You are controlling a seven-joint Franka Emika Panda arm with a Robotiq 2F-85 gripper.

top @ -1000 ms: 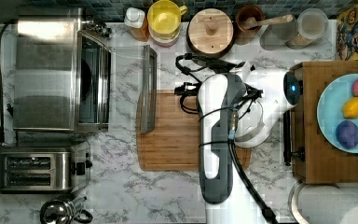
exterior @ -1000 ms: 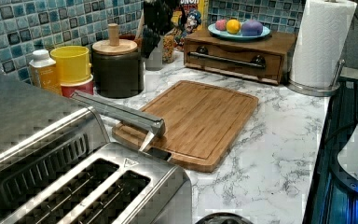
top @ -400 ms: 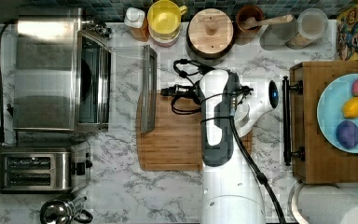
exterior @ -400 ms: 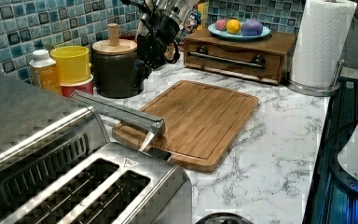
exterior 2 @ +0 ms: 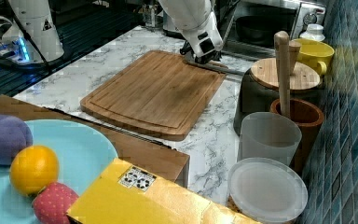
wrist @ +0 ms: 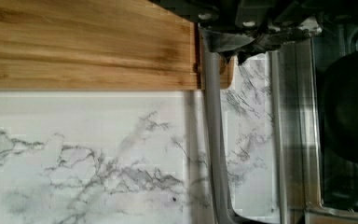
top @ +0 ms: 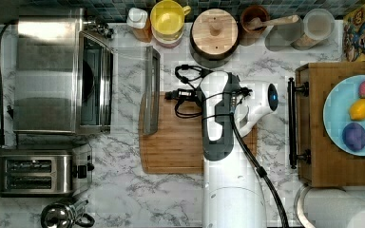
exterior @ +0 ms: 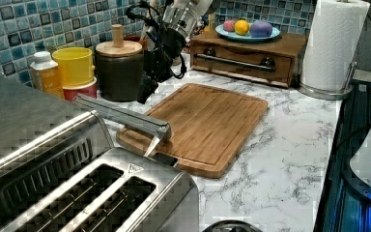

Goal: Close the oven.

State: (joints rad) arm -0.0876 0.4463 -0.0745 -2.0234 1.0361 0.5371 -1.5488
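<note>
White arm (top: 228,190) reaching up from the top view's bottom edge, elbow bent, forearm running toward the top view's upper left. Wrist wrapped in black cables (top: 186,90). In the left view, tilted downward, with the dark gripper (exterior: 146,89) hanging low at the tip. In the right view, wrist (exterior 2: 200,32) angled down and away.
</note>
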